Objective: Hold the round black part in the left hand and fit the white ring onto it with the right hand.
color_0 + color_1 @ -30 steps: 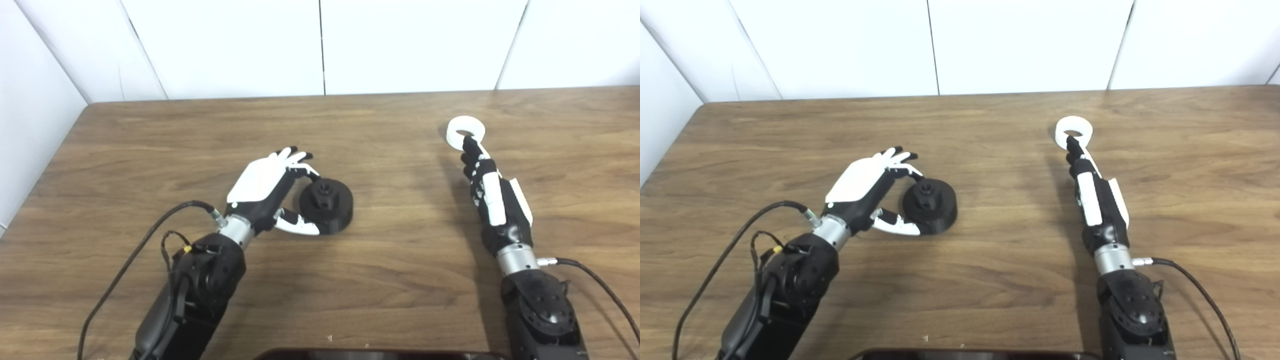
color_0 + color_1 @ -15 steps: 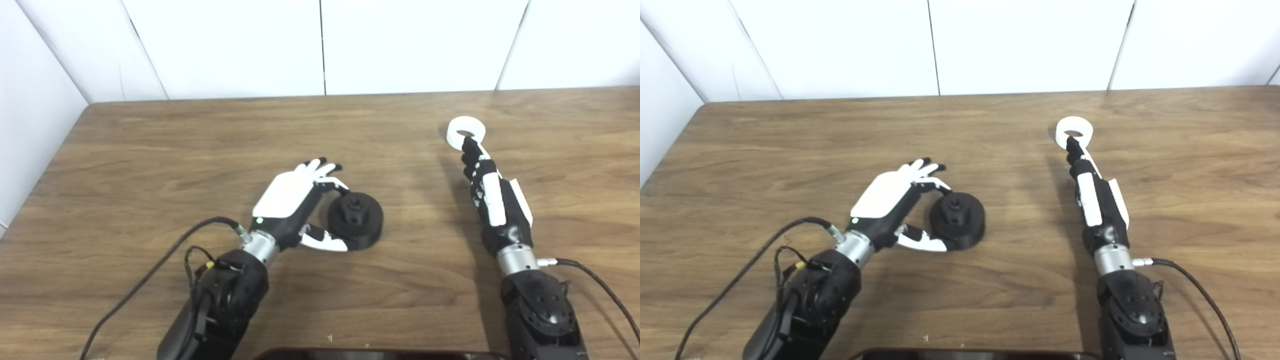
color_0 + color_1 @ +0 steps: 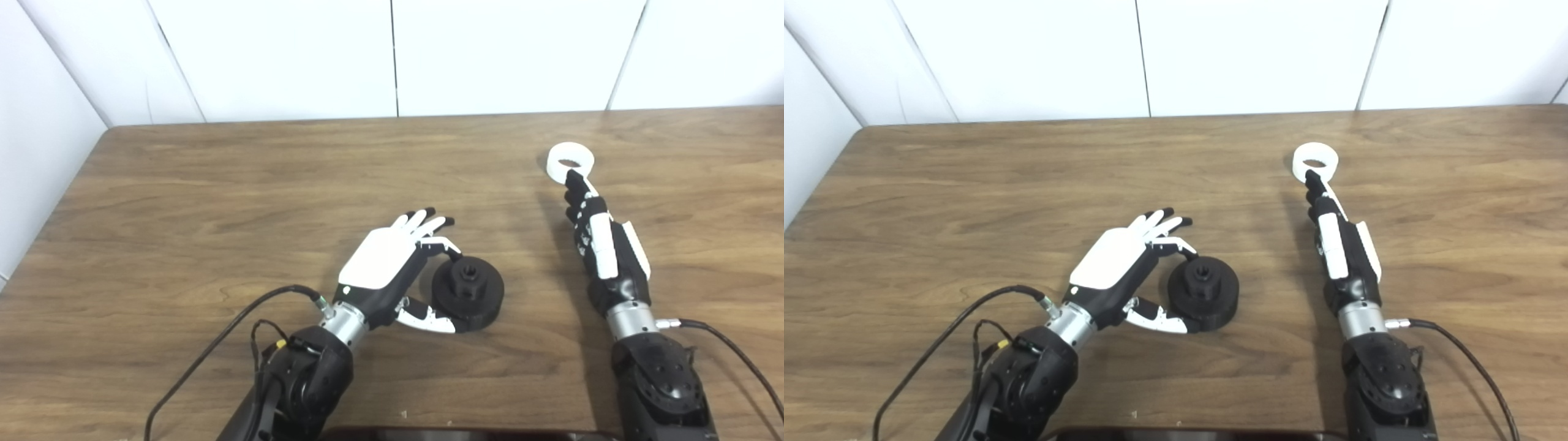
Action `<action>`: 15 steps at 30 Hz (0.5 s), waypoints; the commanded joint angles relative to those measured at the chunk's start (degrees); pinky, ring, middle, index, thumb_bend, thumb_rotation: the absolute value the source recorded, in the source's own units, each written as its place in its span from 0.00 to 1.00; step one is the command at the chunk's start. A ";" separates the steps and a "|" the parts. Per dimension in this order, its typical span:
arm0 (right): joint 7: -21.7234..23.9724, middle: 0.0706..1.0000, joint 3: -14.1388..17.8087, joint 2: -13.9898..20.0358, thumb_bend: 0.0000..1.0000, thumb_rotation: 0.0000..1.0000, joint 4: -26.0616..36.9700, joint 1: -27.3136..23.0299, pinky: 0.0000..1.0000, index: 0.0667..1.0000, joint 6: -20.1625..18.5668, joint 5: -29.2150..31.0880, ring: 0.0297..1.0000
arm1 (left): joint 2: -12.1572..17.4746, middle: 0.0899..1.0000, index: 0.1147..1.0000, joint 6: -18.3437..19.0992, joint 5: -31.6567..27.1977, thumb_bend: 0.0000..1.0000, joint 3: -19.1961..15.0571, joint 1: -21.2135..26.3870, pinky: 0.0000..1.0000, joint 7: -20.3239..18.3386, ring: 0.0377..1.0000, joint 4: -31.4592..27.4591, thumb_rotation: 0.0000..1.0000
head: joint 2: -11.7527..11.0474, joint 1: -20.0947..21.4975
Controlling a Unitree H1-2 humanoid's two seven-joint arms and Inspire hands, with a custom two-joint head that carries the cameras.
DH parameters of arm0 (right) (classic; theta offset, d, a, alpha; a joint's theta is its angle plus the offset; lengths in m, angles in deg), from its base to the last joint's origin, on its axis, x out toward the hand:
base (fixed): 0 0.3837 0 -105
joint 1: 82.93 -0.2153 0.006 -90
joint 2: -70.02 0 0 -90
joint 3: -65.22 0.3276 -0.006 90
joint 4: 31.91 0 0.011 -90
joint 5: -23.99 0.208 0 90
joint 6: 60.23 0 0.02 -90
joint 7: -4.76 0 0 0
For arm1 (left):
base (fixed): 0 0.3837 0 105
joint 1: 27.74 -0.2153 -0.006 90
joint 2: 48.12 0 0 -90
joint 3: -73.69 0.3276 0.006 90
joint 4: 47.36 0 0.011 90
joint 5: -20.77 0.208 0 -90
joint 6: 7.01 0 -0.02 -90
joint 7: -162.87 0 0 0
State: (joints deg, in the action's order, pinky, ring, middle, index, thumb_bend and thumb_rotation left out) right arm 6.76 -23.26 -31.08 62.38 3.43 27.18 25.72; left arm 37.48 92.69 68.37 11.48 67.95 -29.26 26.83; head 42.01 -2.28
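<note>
The round black part (image 3: 468,293), a disc with a raised hub, is near the table's middle front. My left hand (image 3: 392,269) is shut on it, with the thumb at its near side and the fingertips at its far left rim. I cannot tell whether it rests on the table or is lifted. The white ring (image 3: 571,162) lies flat on the table at the far right. My right hand (image 3: 600,239) is stretched out straight and edge-on just in front of the ring. It holds nothing, and its fingertips are at the ring's near edge.
The wooden table (image 3: 184,202) ends at white walls at the back and left. A dark curved object (image 3: 465,433) shows at the bottom edge. Cables trail from both forearms.
My left hand has moved right and nearer to me, bringing the black part with it. The right hand and white ring have barely moved.
</note>
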 commanded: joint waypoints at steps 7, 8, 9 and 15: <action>0.59 0.97 -0.10 -0.01 0.69 1.00 0.56 -0.03 1.00 0.94 0.61 0.63 0.98 | 0.64 0.93 0.57 0.25 1.84 0.87 0.92 -0.48 1.00 -2.64 1.00 1.00 0.28 | 0.17 -0.30; 0.64 0.97 -0.14 0.05 0.69 1.00 0.60 -0.03 1.00 0.94 0.49 0.61 0.98 | 0.62 0.93 0.57 0.16 1.83 0.87 0.88 -0.53 1.00 -2.57 1.00 1.01 0.28 | 0.17 -0.36; 0.68 0.97 -0.14 0.07 0.69 1.00 0.61 -0.04 1.00 0.94 0.45 0.61 0.98 | 0.56 0.93 0.57 0.16 1.83 0.87 0.84 -0.58 1.00 -2.57 1.00 0.98 0.28 | 0.20 -0.34; 0.93 0.97 -0.01 0.15 0.69 1.00 0.69 -0.18 1.00 0.94 0.01 0.98 0.98 | 0.29 0.93 0.62 0.05 1.76 0.92 0.61 -0.84 1.00 -2.16 1.00 0.92 0.26 | 0.39 -0.38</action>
State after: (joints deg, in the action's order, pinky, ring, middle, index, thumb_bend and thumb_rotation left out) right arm 7.31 -23.25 -30.82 62.38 3.40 26.29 25.96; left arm 37.17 92.50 69.41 11.55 67.79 -29.23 26.84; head 42.36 -2.64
